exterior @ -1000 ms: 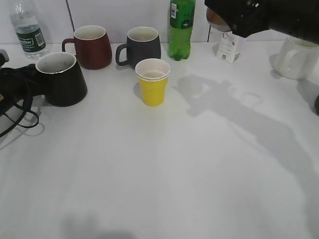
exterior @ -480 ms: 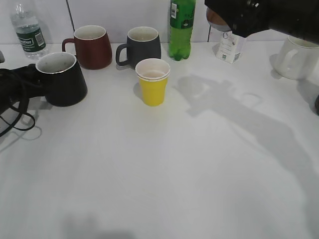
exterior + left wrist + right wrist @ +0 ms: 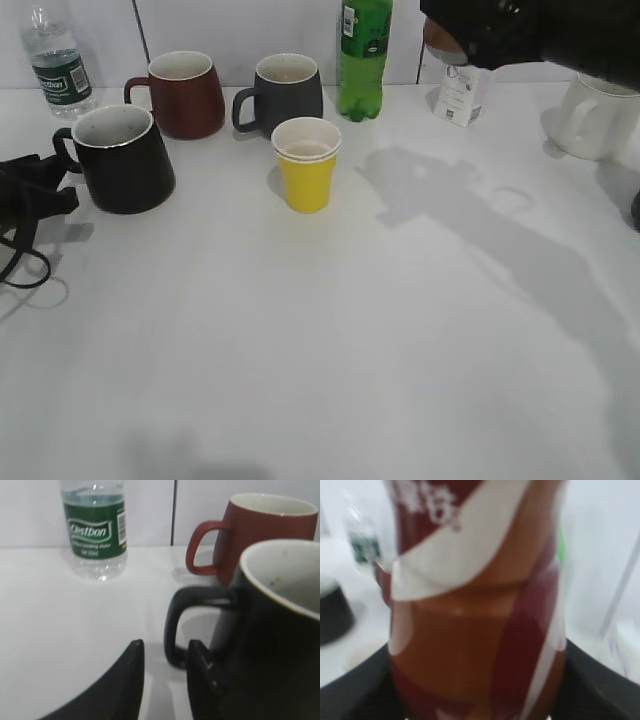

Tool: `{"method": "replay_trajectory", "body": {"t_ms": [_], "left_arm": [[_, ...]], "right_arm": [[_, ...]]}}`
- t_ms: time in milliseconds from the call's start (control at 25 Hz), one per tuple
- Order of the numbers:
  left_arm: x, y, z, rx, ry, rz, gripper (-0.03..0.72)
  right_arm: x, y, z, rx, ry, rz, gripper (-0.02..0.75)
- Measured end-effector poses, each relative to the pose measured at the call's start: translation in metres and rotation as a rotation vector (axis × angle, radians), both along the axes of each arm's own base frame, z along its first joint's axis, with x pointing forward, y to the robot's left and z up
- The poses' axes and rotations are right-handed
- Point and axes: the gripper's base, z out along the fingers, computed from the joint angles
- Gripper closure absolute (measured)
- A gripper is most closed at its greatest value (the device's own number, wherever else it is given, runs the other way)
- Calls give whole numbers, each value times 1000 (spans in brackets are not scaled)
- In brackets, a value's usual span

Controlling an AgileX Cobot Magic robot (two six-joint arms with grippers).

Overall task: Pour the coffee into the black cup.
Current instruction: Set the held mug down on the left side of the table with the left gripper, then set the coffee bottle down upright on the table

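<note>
the black cup (image 3: 122, 158) stands on the white table (image 3: 330, 340); it serves as landmark. the left gripper (image 3: 165, 677) sits just beside its handle, jaws parted, holding nothing. the dark red mug (image 3: 183, 93) stands just behind the cup, the yellow paper cup (image 3: 306, 163) to its right. far right of the cup, raised above the table, the right gripper (image 3: 480, 690) clamps the coffee bottle (image 3: 475, 605), fingers pressed against both sides.
</note>
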Motion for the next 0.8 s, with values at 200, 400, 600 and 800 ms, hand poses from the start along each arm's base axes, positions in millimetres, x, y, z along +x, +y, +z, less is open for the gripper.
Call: {"method": "replay_trajectory", "body": {"t_ms": [200,400,600,800], "left_arm": [[-23,1,5,0,19,1,450],[-40,0,25,1,-33,-12,449],[-48,-3,50,11,-126,-51,449],[-49,-5,55,15,-150,-63,449]], "right_arm": [[8,-1,-18,-29,73,-33,204],[22,-5,-50,-66,224,-123,204],[31,-8,-84,-156,308,-173,204],[39,-9,-120,-243,343,-193,204]]}}
